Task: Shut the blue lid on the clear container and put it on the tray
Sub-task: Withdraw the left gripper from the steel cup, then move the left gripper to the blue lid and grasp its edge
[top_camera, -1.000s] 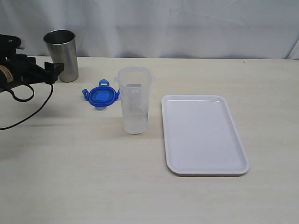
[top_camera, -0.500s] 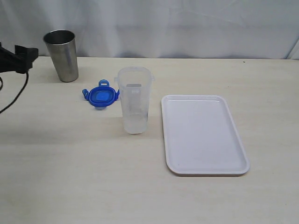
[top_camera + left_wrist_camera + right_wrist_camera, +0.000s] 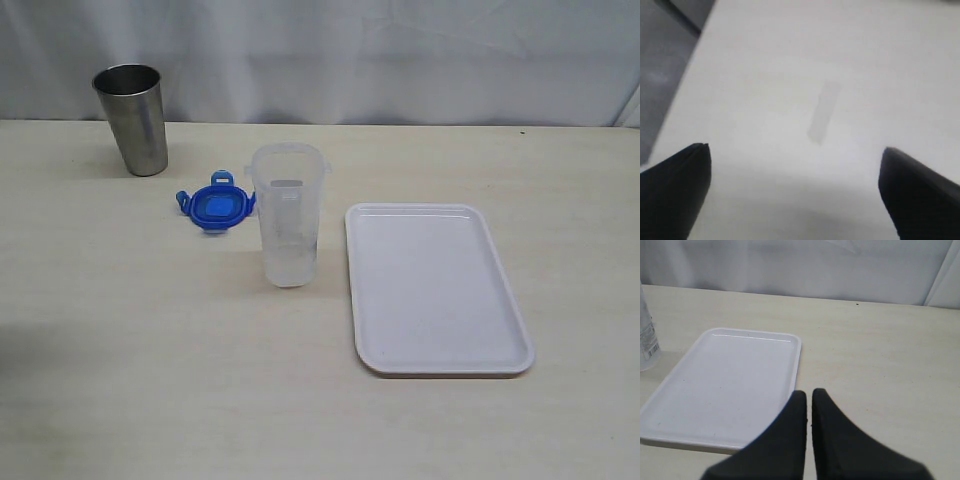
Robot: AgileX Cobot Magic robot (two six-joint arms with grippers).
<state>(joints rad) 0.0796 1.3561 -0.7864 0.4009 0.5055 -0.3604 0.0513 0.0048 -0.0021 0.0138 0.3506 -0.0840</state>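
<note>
The clear container (image 3: 287, 214) stands upright and uncovered in the middle of the table. Just behind it to the left, the blue lid (image 3: 215, 206) lies flat on the table. To the container's right lies the white tray (image 3: 434, 287), with nothing on it. No arm shows in the exterior view. In the left wrist view my left gripper (image 3: 795, 150) is open over bare tabletop, holding nothing. In the right wrist view my right gripper (image 3: 809, 394) is shut with nothing in it, beside the tray (image 3: 725, 382); a sliver of the container (image 3: 646, 337) shows at the edge.
A steel cup (image 3: 133, 118) stands at the back left, near the white backdrop. The table's dark edge (image 3: 670, 55) shows in the left wrist view.
The left arm, which was at the exterior view's left edge beside the steel cup, has drawn back out of that view. The container, lid and tray have not moved.
</note>
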